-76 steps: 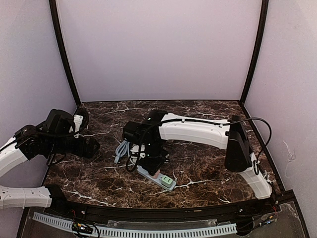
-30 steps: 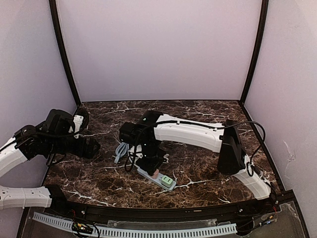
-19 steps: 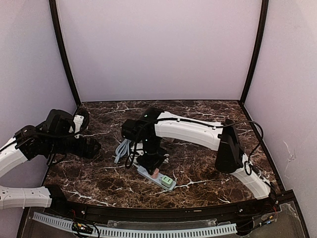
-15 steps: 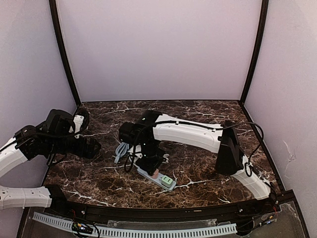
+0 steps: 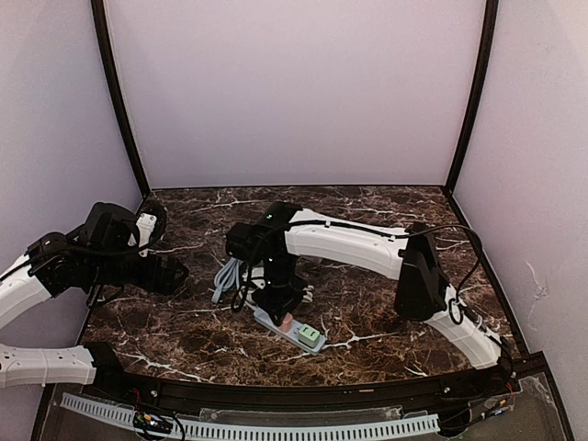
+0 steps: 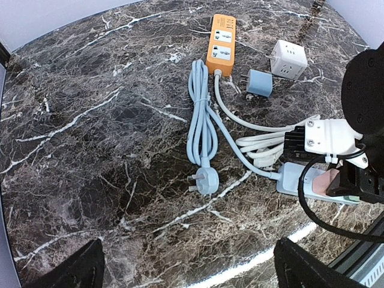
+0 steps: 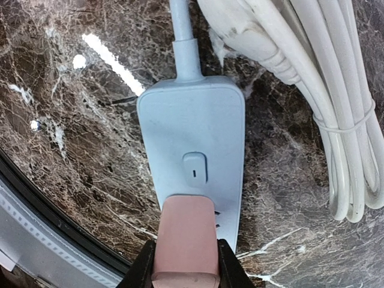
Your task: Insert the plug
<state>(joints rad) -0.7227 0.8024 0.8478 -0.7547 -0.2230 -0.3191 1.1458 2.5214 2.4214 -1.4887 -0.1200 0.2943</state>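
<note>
While clamping the pink plug (image 7: 185,234) in the right gripper (image 7: 183,267) over the grey power strip (image 7: 195,132), just beside its switch (image 7: 194,170), keep it square to the strip, press straight down, avoid any tilt. Leave the left gripper (image 6: 189,270), jaws wide apart, idle well away.

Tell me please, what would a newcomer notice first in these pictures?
The right gripper, shut on a pink plug, holds it over the pale blue power strip, next to its switch, near the front edge of the marble table. Farther back lie an orange power strip and a white cube adapter.
</note>
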